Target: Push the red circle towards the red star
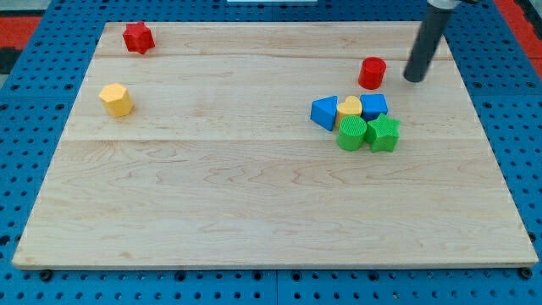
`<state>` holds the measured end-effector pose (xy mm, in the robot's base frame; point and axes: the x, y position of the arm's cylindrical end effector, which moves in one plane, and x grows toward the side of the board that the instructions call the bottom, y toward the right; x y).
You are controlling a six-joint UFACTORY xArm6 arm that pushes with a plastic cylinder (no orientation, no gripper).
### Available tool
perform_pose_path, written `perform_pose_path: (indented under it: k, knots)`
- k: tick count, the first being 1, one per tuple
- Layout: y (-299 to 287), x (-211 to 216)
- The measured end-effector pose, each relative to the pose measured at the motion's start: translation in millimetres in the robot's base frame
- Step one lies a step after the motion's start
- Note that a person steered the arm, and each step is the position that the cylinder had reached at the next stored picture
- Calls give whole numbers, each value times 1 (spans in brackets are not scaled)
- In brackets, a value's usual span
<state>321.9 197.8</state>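
Red circle, squat upright cylinder, my tip just right, no claw visible

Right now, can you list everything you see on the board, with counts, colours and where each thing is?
red star: one, red, top left corner of the view
yellow block: one, yellow, left side, below the star
red circle: one, red, upper right
blue blocks: two, blue, in the cluster below the red circle
yellow heart: one, yellow, between the blue blocks
green blocks: two, green, bottom of the cluster
wooden board: one, light wood
my tip: one, dark rod, just right of the red circle
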Motion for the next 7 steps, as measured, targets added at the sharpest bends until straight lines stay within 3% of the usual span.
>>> perform_pose_path:
  k: [2,4,5,6,7]
  knots:
    - [-76,-18]
    - [-137,10]
    - [-152,5]
    - [-205,-6]
    - [-236,-36]
